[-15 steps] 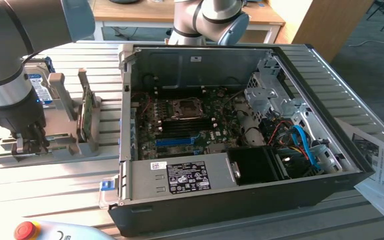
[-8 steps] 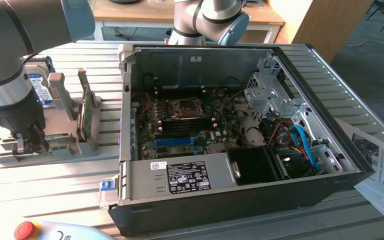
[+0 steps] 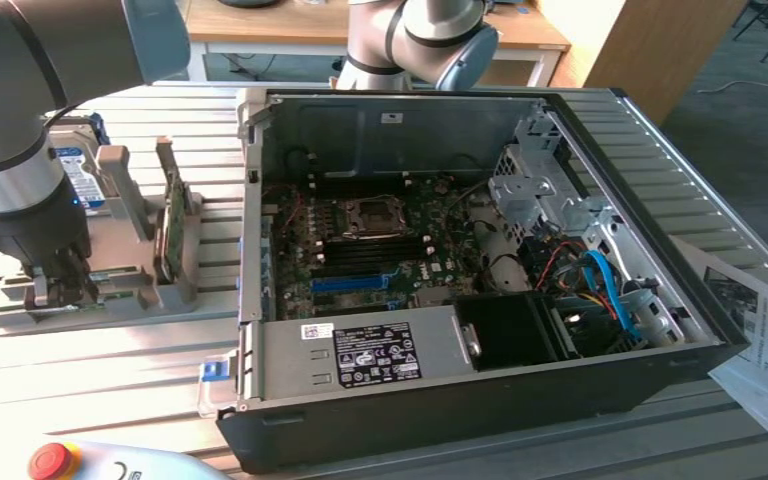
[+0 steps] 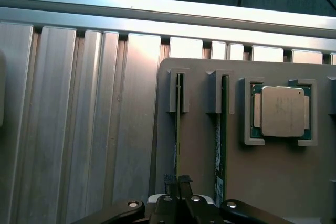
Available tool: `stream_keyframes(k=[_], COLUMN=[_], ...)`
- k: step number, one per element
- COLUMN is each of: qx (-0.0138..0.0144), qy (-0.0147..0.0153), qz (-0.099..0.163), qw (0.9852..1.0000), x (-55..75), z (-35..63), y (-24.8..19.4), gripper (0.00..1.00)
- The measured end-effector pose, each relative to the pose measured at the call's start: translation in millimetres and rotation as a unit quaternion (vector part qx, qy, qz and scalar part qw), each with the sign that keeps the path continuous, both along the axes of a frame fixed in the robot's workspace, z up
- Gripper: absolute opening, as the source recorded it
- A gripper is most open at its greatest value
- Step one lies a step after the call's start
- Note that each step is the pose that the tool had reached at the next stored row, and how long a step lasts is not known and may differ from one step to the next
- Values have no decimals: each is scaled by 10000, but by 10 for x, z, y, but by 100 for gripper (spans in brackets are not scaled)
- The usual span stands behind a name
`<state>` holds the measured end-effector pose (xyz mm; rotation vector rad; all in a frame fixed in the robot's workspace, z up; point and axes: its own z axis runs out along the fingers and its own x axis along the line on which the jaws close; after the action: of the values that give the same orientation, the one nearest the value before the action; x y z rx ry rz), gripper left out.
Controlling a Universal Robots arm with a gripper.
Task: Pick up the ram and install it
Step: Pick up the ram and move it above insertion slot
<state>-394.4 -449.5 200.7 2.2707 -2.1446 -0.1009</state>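
Note:
Two rams stand on edge in slots of a grey holder (image 4: 273, 182). My gripper (image 4: 177, 181) is shut on the middle of one ram (image 4: 178, 124), its dark fingertips (image 4: 169, 179) pressed together on the thin green board. The other ram (image 4: 224, 129) stands untouched in the neighbouring slot. In the exterior view the gripper (image 3: 64, 285) reaches down onto the holder (image 3: 131, 290) at the exterior view's left, beside the open computer case (image 3: 491, 400). The motherboard (image 3: 357, 250) lies bare inside the case.
A processor chip (image 4: 282, 111) sits in a pocket of the holder beside the rams. A hard drive (image 3: 77, 170) and a green expansion card (image 3: 171, 230) stand upright on the holder. A red stop button (image 3: 53, 458) is at the front; papers (image 3: 758, 330) lie right of the case.

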Motion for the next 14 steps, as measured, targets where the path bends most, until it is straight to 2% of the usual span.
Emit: stream_keyframes(k=[8, 14], qx=[1, 0], qy=[-1, 0], qz=[0, 0], qw=[10000, 10000], x=[0, 0], z=[2, 55], y=[0, 0], gripper=[12, 12])
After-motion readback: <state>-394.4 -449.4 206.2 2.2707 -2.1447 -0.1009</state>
